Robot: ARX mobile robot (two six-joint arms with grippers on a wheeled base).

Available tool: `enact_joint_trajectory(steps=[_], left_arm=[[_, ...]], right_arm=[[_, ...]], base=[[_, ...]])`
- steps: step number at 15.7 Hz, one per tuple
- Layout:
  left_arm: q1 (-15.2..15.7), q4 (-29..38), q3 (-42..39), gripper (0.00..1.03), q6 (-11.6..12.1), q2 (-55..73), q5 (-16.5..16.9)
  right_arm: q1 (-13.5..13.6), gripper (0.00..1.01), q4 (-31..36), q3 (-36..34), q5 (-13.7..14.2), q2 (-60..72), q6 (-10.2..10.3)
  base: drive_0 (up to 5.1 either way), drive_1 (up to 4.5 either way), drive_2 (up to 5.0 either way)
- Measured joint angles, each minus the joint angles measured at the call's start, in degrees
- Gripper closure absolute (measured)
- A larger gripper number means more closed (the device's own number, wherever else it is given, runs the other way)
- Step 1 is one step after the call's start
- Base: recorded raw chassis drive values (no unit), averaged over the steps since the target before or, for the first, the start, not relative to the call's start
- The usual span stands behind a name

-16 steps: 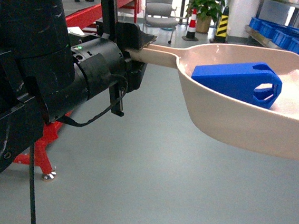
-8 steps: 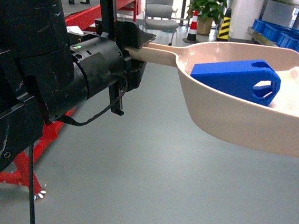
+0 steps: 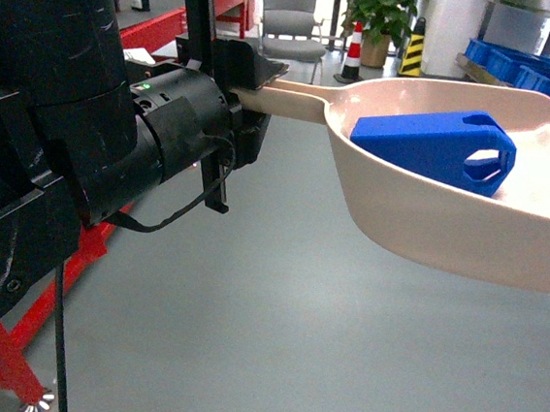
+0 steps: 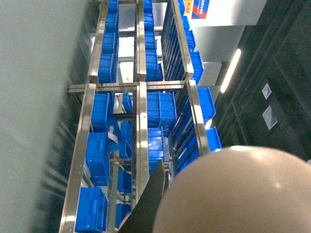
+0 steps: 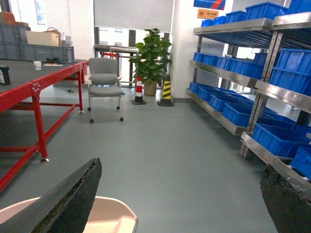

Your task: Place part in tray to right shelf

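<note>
Blue hard plastic, the part (image 3: 435,145) lies loose in the beige tray (image 3: 429,221) — light and stiff, likely to slide if tipped. The left end effector (image 3: 251,79) pinches the tray's handle; the right end effector's (image 5: 180,199) fingers stand spread, empty.

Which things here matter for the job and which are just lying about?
Job:
- part, lying in the tray
- tray, handle in the left gripper
- right shelf

Lying about:
- chair
- plant
- cones
- red table
- blue crates
</note>
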Motion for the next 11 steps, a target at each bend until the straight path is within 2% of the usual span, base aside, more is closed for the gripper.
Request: enact_joint_trajectory(steps=[11], left_arm=[[0.09,-0.13,0.02,0.9,0.07,0.0,0.02]], right_arm=[[-0.02,0.03,0.07,0.02,0.02,0.02,0.0]], base=[[0.1,4.39,-4.3]])
